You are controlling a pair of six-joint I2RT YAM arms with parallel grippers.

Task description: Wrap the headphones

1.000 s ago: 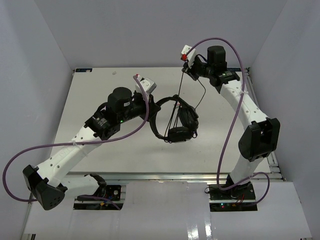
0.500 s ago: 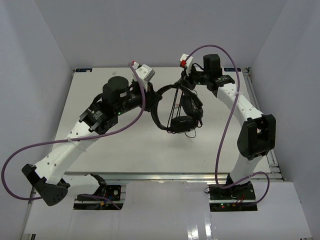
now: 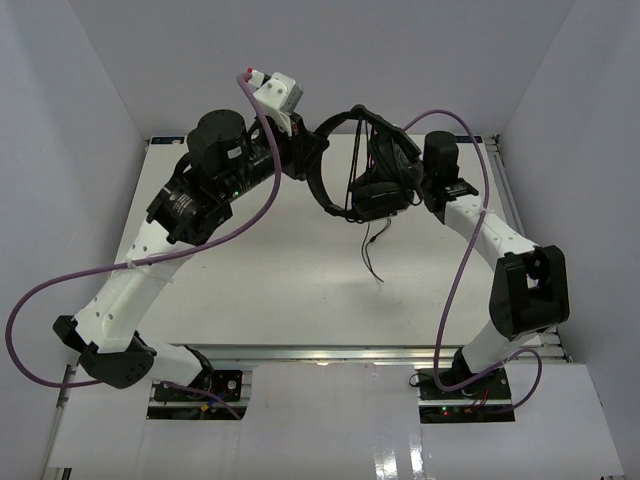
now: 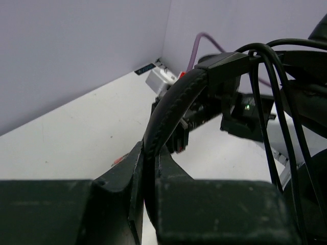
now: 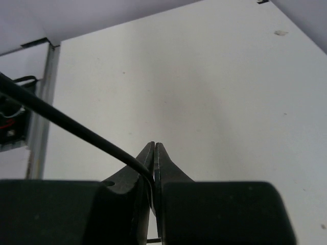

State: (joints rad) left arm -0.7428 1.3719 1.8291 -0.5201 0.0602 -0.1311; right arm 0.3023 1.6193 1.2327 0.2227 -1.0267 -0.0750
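Hanging in the air between the two arms, the headphones (image 3: 375, 195) are up off the bench (image 3: 250, 290), over its far edge and roughly midway along it. The left gripper (image 4: 148, 158) has its jaws clamped on the padded headband (image 4: 171, 109), which arches up and away from the fingers in the left wrist view. The right gripper (image 5: 154, 153) is pinched tight on the thin black cord (image 5: 76, 127), jaws basically touching with only the cord between them. From above, a few strands of cord run down from the top of the headband to the earcups (image 3: 380, 200), and the loose end dangles below them over the middle of the bench. Can't tell if its tip touches the surface.
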